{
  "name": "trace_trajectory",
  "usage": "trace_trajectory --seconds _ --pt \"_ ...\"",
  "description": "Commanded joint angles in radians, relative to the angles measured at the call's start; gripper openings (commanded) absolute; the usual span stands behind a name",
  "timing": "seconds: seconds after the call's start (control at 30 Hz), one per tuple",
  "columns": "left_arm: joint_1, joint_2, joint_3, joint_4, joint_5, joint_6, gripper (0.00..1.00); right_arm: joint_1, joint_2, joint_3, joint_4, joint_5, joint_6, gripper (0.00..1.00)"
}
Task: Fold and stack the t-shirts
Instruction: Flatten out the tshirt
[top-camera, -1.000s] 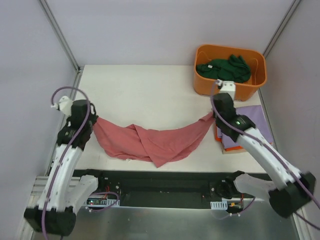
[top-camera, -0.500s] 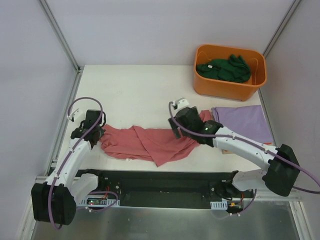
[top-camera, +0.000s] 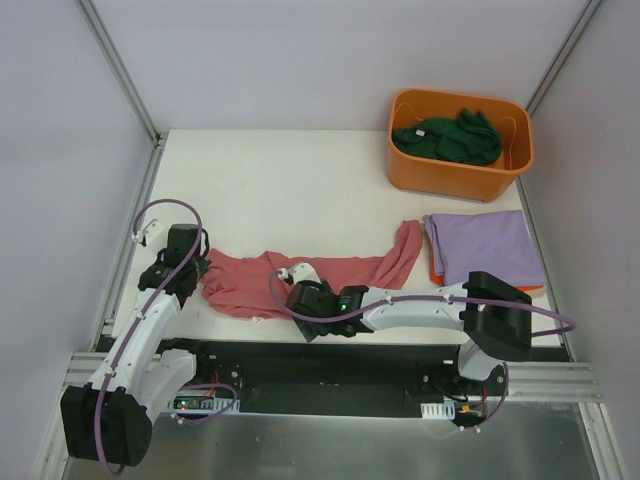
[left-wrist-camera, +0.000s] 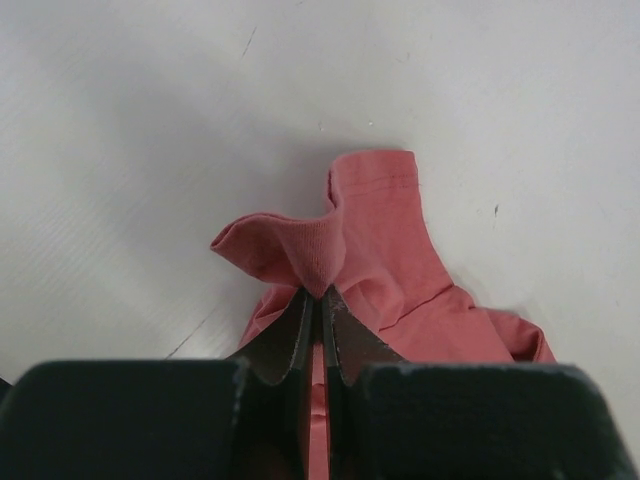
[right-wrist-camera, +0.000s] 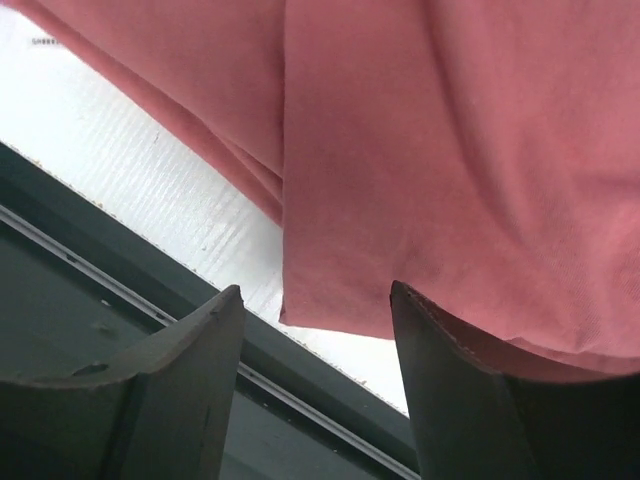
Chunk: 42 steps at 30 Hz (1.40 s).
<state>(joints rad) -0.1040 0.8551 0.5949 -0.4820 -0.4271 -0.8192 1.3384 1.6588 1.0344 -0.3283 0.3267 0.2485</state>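
1. Pinching the left end of the red-pink t-shirt (top-camera: 345, 272) in the clenched left tool (left-wrist-camera: 320, 295), on the table (top-camera: 280, 190).
2. Hovering the released right tool (right-wrist-camera: 315, 292) at its bunched, unfolded near hem.
3. Leaving the lavender t-shirt (top-camera: 485, 245) folded atop the orange t-shirt (top-camera: 436, 276), the green t-shirt (top-camera: 445, 138) waiting in the tub (top-camera: 455, 178).

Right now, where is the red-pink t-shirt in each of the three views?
Top external: the red-pink t-shirt lies crumpled along the near edge of the white table.
Left wrist: centre, a bunched corner pinched in the left gripper.
Right wrist: fills the top and right, above the open right gripper.
Shared landmark: the white table under it, visible in all three.
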Motion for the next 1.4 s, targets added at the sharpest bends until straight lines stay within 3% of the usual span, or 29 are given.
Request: trace_trajectory --seconds 0.0,0.17,0.53,0.63,0.83,0.93,1.03,1.17,1.37 --pt "0.001 0.008 -0.009 0.014 0.005 0.017 0.00 0.007 -0.005 0.010 -0.015 0.049 0.176 0.61" --pt "0.001 0.006 -0.012 0.017 0.008 0.017 0.00 0.037 0.021 0.027 -0.075 0.098 0.232 0.52" --pt "0.001 0.004 -0.023 0.036 0.024 0.022 0.00 0.087 0.064 0.065 -0.120 0.216 0.287 0.49" --pt "0.001 0.004 -0.023 0.036 0.024 0.022 0.00 0.088 0.104 0.107 -0.150 0.215 0.299 0.36" --pt "0.001 0.001 -0.030 0.036 0.019 0.018 0.00 0.088 0.136 0.127 -0.173 0.227 0.314 0.32" --pt "0.001 -0.002 -0.027 0.034 0.018 0.022 0.00 0.088 0.136 0.130 -0.192 0.232 0.322 0.18" --pt "0.001 -0.010 -0.027 0.034 -0.001 0.025 0.00 0.088 0.110 0.112 -0.215 0.271 0.336 0.01" --pt "0.003 -0.024 -0.015 0.036 -0.016 0.023 0.00 0.067 0.024 0.067 -0.239 0.340 0.310 0.00" --pt "0.001 0.005 0.035 0.043 -0.068 -0.014 0.00 -0.125 -0.161 -0.011 -0.268 0.471 0.172 0.00"
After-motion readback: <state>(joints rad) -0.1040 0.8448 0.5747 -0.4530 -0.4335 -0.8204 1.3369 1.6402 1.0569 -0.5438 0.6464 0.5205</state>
